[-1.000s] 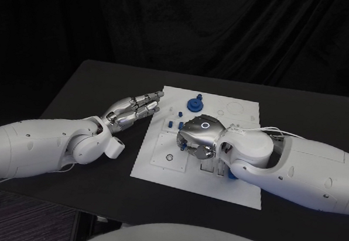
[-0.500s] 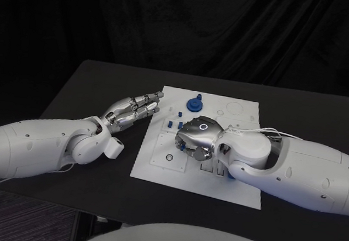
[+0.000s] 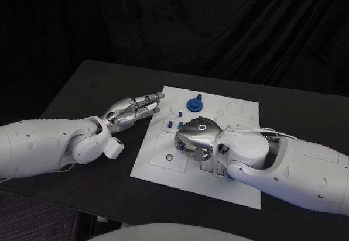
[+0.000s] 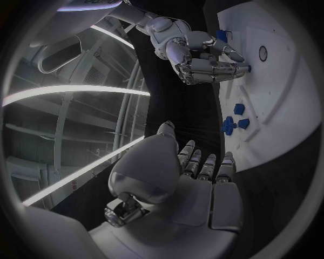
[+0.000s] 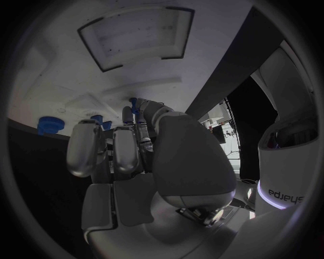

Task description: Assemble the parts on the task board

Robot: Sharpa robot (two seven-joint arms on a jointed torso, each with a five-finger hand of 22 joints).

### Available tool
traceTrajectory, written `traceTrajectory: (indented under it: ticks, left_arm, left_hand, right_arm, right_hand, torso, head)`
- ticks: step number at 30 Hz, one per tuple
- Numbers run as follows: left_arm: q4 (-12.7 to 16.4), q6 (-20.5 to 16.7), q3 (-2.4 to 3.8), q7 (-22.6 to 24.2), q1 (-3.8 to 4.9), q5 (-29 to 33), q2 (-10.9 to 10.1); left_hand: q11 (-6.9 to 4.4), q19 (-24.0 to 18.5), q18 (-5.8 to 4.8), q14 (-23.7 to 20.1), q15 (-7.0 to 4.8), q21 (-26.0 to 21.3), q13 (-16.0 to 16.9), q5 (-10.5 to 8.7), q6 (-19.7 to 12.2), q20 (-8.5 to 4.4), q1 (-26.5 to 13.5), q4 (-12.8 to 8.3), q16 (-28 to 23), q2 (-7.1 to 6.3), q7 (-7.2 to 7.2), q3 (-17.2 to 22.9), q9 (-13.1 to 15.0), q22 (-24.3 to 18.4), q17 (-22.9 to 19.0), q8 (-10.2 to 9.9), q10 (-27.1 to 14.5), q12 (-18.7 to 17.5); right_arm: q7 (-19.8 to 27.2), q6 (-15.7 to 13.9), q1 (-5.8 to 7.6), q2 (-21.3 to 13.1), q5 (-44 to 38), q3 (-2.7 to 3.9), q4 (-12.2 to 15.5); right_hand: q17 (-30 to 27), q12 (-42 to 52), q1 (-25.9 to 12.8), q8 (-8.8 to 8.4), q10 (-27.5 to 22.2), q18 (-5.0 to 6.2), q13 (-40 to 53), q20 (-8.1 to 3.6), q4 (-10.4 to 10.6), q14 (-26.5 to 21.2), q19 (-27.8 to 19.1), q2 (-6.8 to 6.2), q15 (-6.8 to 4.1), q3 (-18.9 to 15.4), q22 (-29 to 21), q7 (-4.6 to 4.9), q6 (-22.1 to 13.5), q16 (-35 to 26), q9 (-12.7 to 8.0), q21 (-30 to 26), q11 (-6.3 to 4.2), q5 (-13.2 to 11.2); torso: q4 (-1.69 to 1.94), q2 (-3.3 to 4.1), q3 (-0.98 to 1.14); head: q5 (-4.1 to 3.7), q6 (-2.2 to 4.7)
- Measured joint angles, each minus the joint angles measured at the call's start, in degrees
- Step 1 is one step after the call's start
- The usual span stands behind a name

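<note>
Fingers of the left silver hand [image 3: 131, 111] lie straight and close together, holding nothing, hovering over the black bench [image 3: 85, 87] just beside the flat white task board [image 3: 230, 189], likely waiting clear. Small blue plastic parts [image 3: 175, 124] stand on the board between the hands. Over to the right silver hand [image 3: 197, 137]: curled down over the board's middle, apparently working a piece, though I cannot tell what it pinches.

- The left arm [image 3: 35, 149] enters from the lower left of the frame, its forearm angled toward the centre.
- The left hand [image 3: 131, 111] sits left of centre, fingers extended together, holding nothing.
- The right arm [image 3: 304, 173] enters from the right edge.
- The right hand [image 3: 197, 136] is at centre, palm down, fingers curled under; any hold is hidden.
</note>
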Motion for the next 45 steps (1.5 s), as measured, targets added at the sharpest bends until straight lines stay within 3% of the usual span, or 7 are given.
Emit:
traceTrajectory:
  ticks: [3,9,17,24,29,35,45]
  left_arm:
    - [0.0,0.1,0.0,0.0,-0.01,0.0,0.0]
    - [-0.2,0.3,0.0,0.0,-0.05,0.0,0.1]
    - [-0.4,0.5,0.0,0.0,-0.17,0.0,0.2]
    - [-0.3,0.6,0.0,0.0,-0.27,0.0,-0.1]
    - [-0.3,0.6,0.0,0.0,-0.3,0.0,-0.4]
    - [-0.2,0.6,0.0,0.0,-0.35,0.0,-0.5]
    - [-0.2,0.6,0.0,0.0,-0.36,0.0,-0.6]
  left_hand:
    - [0.0,0.0,-0.01,0.0,0.35,0.0,0.0,0.19,0.5,0.37,0.2,-0.2,0.0,0.23,0.24,0.2,0.0,0.0,0.0,0.0,0.0,0.0]
    - [0.0,0.0,0.0,0.0,0.39,0.0,0.0,0.24,0.8,0.38,0.5,-0.3,0.0,-0.01,0.4,0.3,0.1,0.0,0.0,0.0,0.0,0.0]
    - [0.0,0.0,-0.01,0.0,0.39,0.0,0.0,0.45,0.8,0.37,0.5,-0.3,0.0,-0.01,0.4,0.3,0.1,0.0,0.0,0.0,0.0,0.0]
    - [0.2,0.0,0.0,0.0,0.39,0.0,0.0,0.45,0.8,0.37,0.5,-0.3,0.0,-0.01,0.41,0.3,0.1,0.1,0.0,0.0,0.2,0.0]
    - [0.2,0.0,-0.01,0.0,0.39,0.0,0.0,0.45,0.8,0.37,0.5,-0.3,0.0,-0.01,0.4,0.3,0.1,0.0,0.0,0.0,0.2,0.0]
    - [0.2,0.0,-0.01,0.0,0.39,0.0,0.0,0.66,0.8,0.37,0.7,-0.5,0.0,0.22,0.4,0.5,0.1,0.0,0.0,0.0,0.2,0.0]
    - [0.4,0.1,-0.01,0.0,0.42,0.0,0.0,1.0,0.8,0.43,0.7,-0.6,0.0,0.22,0.4,0.6,0.1,0.2,0.0,0.0,0.0,0.0]
  right_arm:
    - [0.0,0.2,-0.02,0.1,0.0,0.0,-0.1]
    - [-0.1,1.1,-0.07,0.2,0.0,0.0,-0.3]
    - [-0.2,1.6,-0.09,-0.5,0.0,0.03,-0.3]
    - [-0.2,0.5,0.97,-3.6,0.0,-0.14,2.6]
    - [-0.2,-2.0,4.33,-6.3,1.0,-0.01,4.5]
    - [-0.2,-4.7,8.89,-10.0,4.2,0.07,5.3]
    - [-1.3,-4.9,10.1,-15.0,8.0,-0.02,2.6]
  right_hand:
    - [-0.7,-1.1,0.0,-1.23,-1.2,0.0,-0.4,0.33,0.0,0.0,-0.5,0.0,0.0,0.0,0.0,-0.15,-2.1,-0.8,0.0,-1.0,0.51,-0.7]
    - [-3.9,-3.5,-1.2,-5.89,-8.5,0.0,-1.1,1.15,0.5,-2.5,-3.0,-0.91,0.88,-1.5,0.0,-2.77,-9.8,-3.3,-2.0,-5.8,2.18,-4.3]
    - [-6.0,-2.9,-1.6,-7.35,-14.9,0.94,-0.6,1.82,1.3,-4.1,-4.3,-0.98,1.46,-4.9,0.0,-4.03,-14.2,-4.3,-3.6,-9.2,2.77,-6.9]
    - [-6.2,-2.0,-1.2,-6.99,-15.9,0.95,-0.2,1.98,1.9,-4.4,-4.8,-0.58,1.4,-5.9,0.0,-4.01,-14.1,-4.6,-3.7,-9.7,2.77,-6.9]
    - [-4.8,0.1,-0.5,-6.49,-15.3,0.94,0.3,1.67,2.2,-3.9,-4.0,0.06,1.34,-6.2,0.0,-3.93,-13.0,-3.0,-3.8,-7.6,2.62,-6.2]
    - [-3.8,3.2,-0.3,-5.69,-10.3,0.94,0.8,1.35,3.5,-2.9,-2.9,0.23,0.84,-5.5,0.0,-2.36,-10.6,-2.1,-4.1,-5.8,2.09,-5.8]
    - [-4.1,3.3,-0.8,-5.69,-10.0,0.93,0.5,1.57,5.0,-2.7,-2.7,-0.18,1.04,-5.9,0.0,-1.56,-10.2,-2.1,-4.3,-5.8,2.07,-7.6]
  torso:
    - [-0.01,-0.01,0.0]
    - [-0.01,-0.01,0.0]
    - [0.01,0.01,-0.01]
    - [0.01,0.02,-0.01]
    - [-0.01,0.02,-0.01]
    - [-0.01,0.01,-0.01]
    - [-0.01,0.01,0.0]
  head:
    - [0.01,0.0]
    - [0.07,0.0]
    - [-0.1,0.0]
    - [0.46,0.0]
    - [0.49,0.0]
    - [0.25,0.0]
    - [0.24,0.0]
